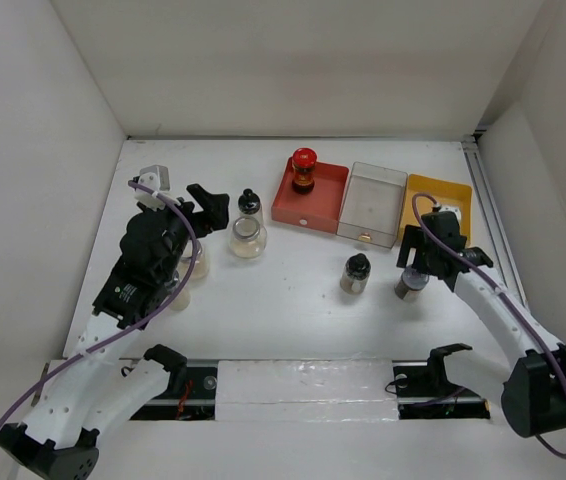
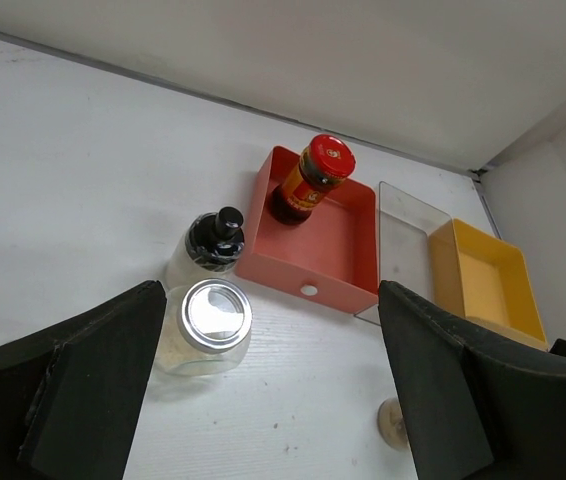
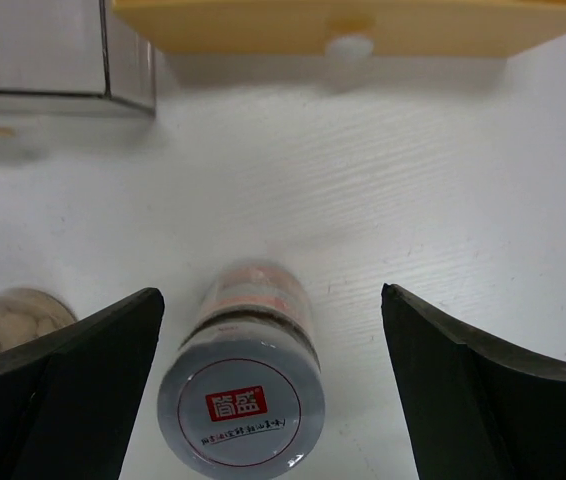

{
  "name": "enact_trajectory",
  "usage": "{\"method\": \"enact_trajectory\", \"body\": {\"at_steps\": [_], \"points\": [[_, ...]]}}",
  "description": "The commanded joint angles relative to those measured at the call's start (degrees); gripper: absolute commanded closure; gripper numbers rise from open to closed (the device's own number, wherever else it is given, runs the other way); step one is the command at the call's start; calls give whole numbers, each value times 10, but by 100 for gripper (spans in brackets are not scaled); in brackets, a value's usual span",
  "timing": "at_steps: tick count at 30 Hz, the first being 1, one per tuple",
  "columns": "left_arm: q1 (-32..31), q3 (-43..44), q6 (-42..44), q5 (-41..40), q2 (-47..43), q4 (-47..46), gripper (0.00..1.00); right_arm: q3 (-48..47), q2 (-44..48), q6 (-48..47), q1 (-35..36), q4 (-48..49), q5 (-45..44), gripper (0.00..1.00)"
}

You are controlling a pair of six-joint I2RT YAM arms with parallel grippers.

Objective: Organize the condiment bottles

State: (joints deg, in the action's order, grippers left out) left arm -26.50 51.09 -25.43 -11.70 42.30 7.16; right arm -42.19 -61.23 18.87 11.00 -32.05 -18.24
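Note:
My right gripper [image 1: 415, 268] [image 3: 271, 400] is open, hovering over a jar with a silver printed lid [image 1: 409, 285] [image 3: 248, 400] that stands between its fingers, apart from both. My left gripper [image 1: 206, 213] [image 2: 273, 400] is open and empty, near a clear round jar with a silver lid [image 1: 247, 238] [image 2: 206, 325] and a black-knob shaker [image 1: 250, 204] [image 2: 213, 243]. A dark jar with a red lid [image 1: 304, 170] [image 2: 312, 180] stands in the red tray [image 1: 323, 205] [image 2: 348, 250]. Another black-knob shaker [image 1: 355, 272] [image 3: 8, 322] stands mid-table. Two pale jars [image 1: 195, 262] are partly hidden under my left arm.
A clear tray [image 1: 373, 203] [image 2: 403, 235] [image 3: 43, 50] and a yellow tray [image 1: 439, 200] [image 2: 488, 285] [image 3: 343, 20] sit in a row right of the red tray. White walls enclose the table on the left, back and right.

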Motion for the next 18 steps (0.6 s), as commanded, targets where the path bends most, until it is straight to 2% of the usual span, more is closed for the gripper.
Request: {"method": "enact_trajectory", "body": {"at_steps": [1, 6, 9, 13, 14, 16, 18], "points": [[3, 2, -3, 11, -8, -14, 16, 12, 2, 9, -12, -1, 57, 5], [3, 2, -3, 16, -3, -14, 16, 34, 25, 20, -12, -8, 93, 8], [3, 2, -3, 21, -3, -14, 16, 61, 44, 20, -12, -1, 94, 16], [3, 2, -3, 21, -3, -20, 16, 66, 50, 20, -12, -1, 94, 30], [3, 2, -3, 21, 2, -20, 16, 66, 50, 20, -12, -1, 94, 44], [3, 2, -3, 34, 8, -20, 16, 47, 61, 7, -12, -1, 100, 56], [3, 2, -3, 40, 8, -20, 16, 26, 81, 1, 2, -1, 83, 56]]}}
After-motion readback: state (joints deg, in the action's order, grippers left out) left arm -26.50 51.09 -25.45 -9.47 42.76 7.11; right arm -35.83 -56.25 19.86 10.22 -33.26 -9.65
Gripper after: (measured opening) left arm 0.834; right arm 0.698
